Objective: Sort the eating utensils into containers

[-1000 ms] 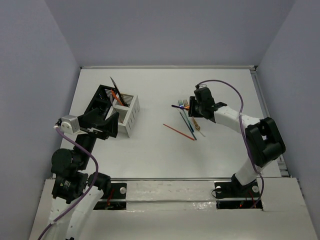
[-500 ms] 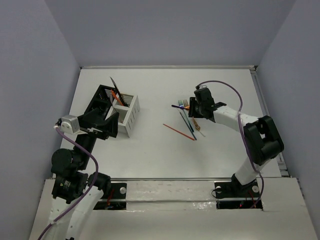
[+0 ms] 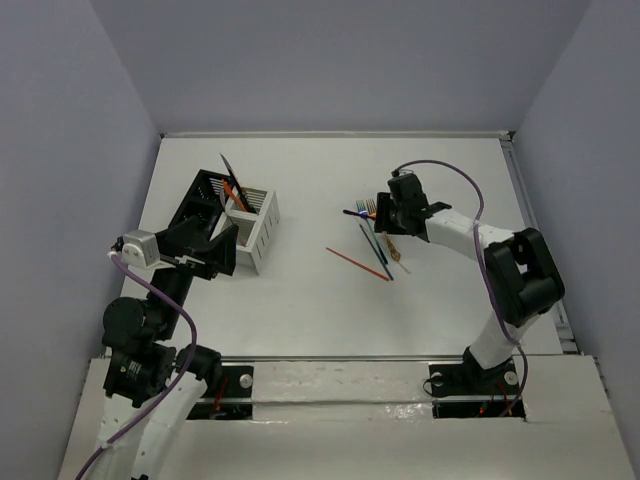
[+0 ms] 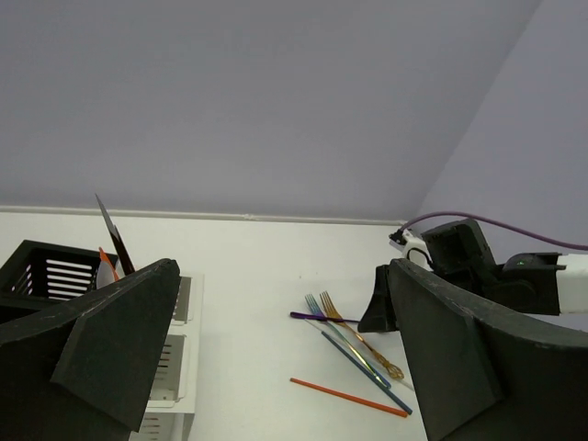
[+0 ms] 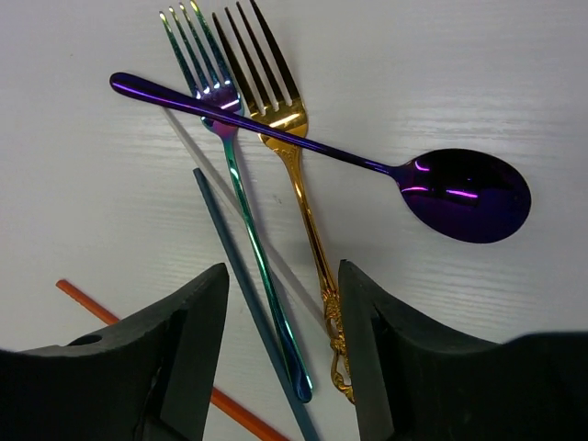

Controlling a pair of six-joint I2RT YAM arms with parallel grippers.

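Observation:
My right gripper [image 3: 386,224] is open, low over a pile of utensils on the table. In the right wrist view its gripper [image 5: 280,367] straddles the handles of a teal-green fork [image 5: 241,197] and a gold fork [image 5: 299,184]. A purple spoon [image 5: 464,195] lies across both forks. A teal stick [image 5: 239,276] and an orange stick [image 5: 87,303] lie beside them. My left gripper [image 3: 215,255] is open and empty, just in front of the black caddy [image 3: 200,200] and the white caddy [image 3: 258,228].
A dark knife [image 3: 232,172] and an orange piece [image 3: 232,192] stand in the white caddy. The orange stick [image 3: 356,264] lies left of the pile. The table's back edge meets the wall; a rail runs along the right edge [image 3: 530,220].
My right arm's elbow has shifted slightly left; its gripper stays over the pile. The left arm has not moved.

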